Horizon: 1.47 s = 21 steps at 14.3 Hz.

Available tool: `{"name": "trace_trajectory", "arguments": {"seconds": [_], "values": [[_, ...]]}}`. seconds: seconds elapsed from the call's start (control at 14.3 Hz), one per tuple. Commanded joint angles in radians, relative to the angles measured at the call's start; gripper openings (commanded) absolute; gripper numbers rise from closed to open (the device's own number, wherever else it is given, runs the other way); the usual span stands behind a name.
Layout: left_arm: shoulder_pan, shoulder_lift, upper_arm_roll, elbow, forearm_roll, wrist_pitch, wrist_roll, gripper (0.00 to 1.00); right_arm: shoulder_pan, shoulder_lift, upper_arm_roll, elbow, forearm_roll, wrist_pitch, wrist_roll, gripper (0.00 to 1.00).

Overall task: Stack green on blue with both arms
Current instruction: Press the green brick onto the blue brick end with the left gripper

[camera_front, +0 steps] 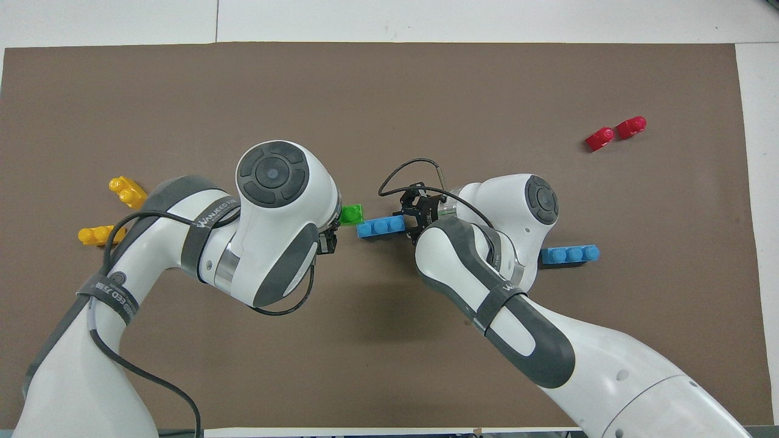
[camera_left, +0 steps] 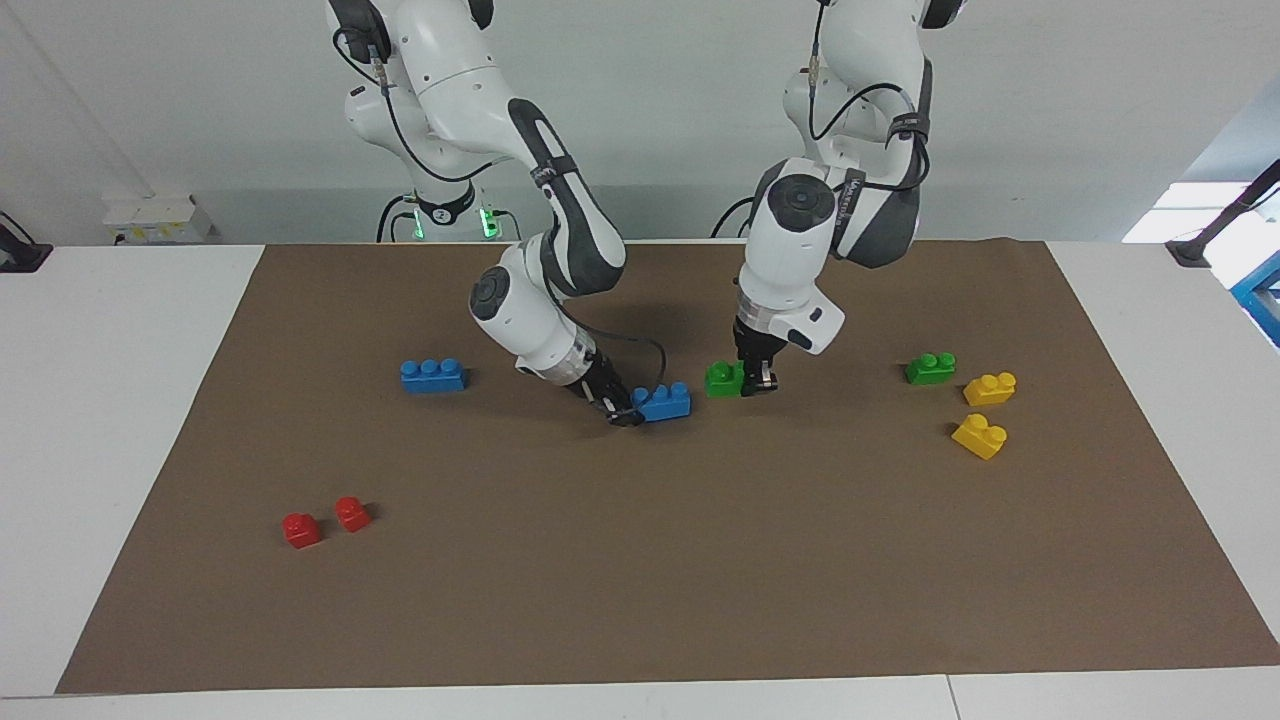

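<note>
Mid-mat, the right gripper (camera_left: 627,412) is clamping the blue brick (camera_left: 666,402) by its end while the left gripper (camera_left: 757,381) is pinching the green brick (camera_left: 722,379) beside it. Both look light, rigid, slick plastic: flat sidewalls are seeming the safest hold.

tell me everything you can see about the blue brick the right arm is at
It is a blue plastic building brick with three round studs in a row on top, glossy and whole. It lies flat and upright on the brown mat near the table's middle. The right gripper is at its end toward the right arm's side of the table, tilted low. The small green plastic two-stud brick at the left gripper sits close beside it, a little farther from the robots; whether they touch is unclear.
</note>
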<state>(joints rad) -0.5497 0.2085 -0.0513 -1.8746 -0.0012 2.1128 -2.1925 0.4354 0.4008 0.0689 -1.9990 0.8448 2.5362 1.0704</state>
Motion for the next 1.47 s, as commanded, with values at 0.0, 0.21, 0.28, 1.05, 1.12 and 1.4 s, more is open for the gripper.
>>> {"name": "trace_trajectory", "arguments": {"seconds": [0.0,0.21,0.28,1.05,1.12,1.4], "values": [[-0.056,-0.049,0.018,-0.083,0.018,0.056,-0.056,0.00,-0.015,0.010,0.002,-0.012,0.031,0.021,-0.024,0.00],[-0.079,-0.055,0.018,-0.100,0.042,0.085,-0.093,0.00,-0.017,0.023,0.002,-0.011,0.031,0.021,0.032,0.00],[-0.093,-0.055,0.018,-0.107,0.074,0.105,-0.136,0.00,-0.012,0.024,0.000,-0.010,0.031,0.027,0.080,0.00],[-0.073,-0.018,0.018,-0.130,0.158,0.225,-0.286,0.00,-0.007,0.032,-0.001,-0.018,0.031,0.027,0.158,0.00],[-0.073,-0.005,0.016,-0.127,0.158,0.225,-0.285,0.00,-0.007,0.032,-0.001,-0.018,0.031,0.026,0.158,0.00],[-0.073,0.041,0.016,-0.075,0.159,0.202,-0.277,0.00,-0.009,0.032,-0.001,-0.021,0.030,0.026,0.158,0.00]]}}
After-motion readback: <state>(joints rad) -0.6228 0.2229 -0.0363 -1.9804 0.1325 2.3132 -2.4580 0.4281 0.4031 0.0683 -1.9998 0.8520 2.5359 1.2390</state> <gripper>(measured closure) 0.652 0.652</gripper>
